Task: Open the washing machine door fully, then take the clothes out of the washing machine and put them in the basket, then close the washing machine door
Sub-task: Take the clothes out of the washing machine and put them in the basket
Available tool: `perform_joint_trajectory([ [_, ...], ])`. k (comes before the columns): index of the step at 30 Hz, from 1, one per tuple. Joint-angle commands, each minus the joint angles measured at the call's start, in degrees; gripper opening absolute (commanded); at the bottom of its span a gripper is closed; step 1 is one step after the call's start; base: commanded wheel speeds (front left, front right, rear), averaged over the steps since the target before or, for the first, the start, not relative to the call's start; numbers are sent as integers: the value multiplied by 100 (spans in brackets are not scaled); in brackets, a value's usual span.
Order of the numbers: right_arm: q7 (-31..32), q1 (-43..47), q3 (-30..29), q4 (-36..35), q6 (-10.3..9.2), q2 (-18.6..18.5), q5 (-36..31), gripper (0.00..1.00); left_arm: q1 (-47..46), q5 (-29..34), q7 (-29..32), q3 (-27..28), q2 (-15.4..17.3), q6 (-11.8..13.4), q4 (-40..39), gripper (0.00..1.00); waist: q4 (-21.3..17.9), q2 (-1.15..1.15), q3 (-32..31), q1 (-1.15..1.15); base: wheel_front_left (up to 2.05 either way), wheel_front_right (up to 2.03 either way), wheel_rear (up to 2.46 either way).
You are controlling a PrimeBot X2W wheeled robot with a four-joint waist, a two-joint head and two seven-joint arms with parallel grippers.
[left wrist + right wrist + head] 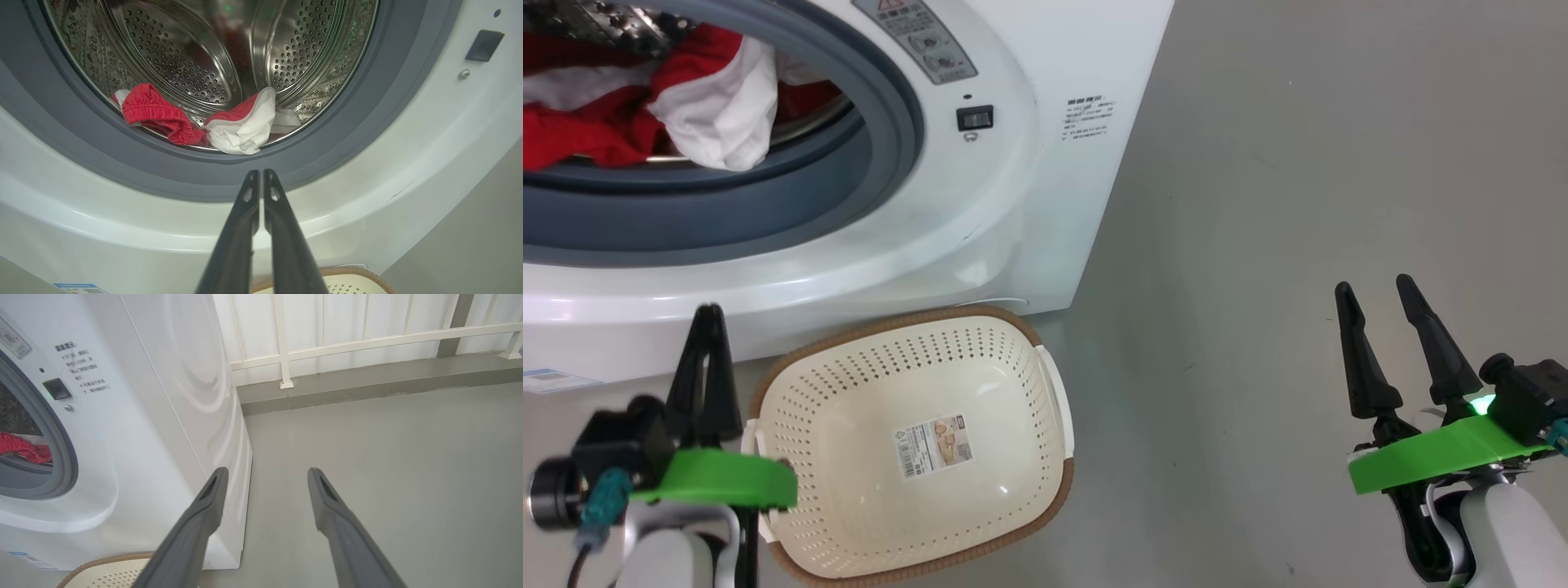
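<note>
One basket [849, 384], one washing machine [1054, 212]

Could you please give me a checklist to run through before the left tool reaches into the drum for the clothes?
1. Way into the washing machine free ahead of the left tool: ok.
2. The clothes lie at the front lip of the drum: ok.
3. Left tool open for a grasp: not ok, its fingers are shut with nothing between them.
4. The basket stands on the floor in front of the machine, holding nothing but its label: ok.
5. The right tool is out of the way, open, off to the right over the floor: ok.
</note>
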Motion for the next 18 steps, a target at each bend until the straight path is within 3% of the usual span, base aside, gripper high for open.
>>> perform_joint_trajectory([
  [1, -37, 77, 120, -130, 36, -92, -29, 100, 151, 2, -51, 157, 73, 57, -222, 17, -1, 0, -4, 0, 0, 0, 0],
  [3, -37, 83, 127, -131, 36, -100, -23, 100, 318, -103, -51, 131, 68, 117, -391, 28, 3, 0, -8, 0, 0, 0, 0],
  [5, -37, 84, 139, -130, 36, -107, -18, 100, 466, -212, -51, 48, 66, 184, -551, 49, 0, 0, -4, 0, 0, 0, 0],
  [6, -37, 84, 143, -130, 36, -110, -16, 100, 531, -254, -51, 9, 66, 220, -622, 72, 0, 0, -2, 0, 0, 0, 0],
  [8, -37, 85, 150, -130, 36, -115, -12, 100, 642, -322, -51, -64, 65, 288, -752, 100, 2, 0, 0, 0, 0, 0, 0],
  [18, -37, 57, 154, -126, 36, -111, -10, 100, 717, -414, -51, -147, 64, 432, -950, 100, -4, 0, 49, 0, 0, 0, 0],
])
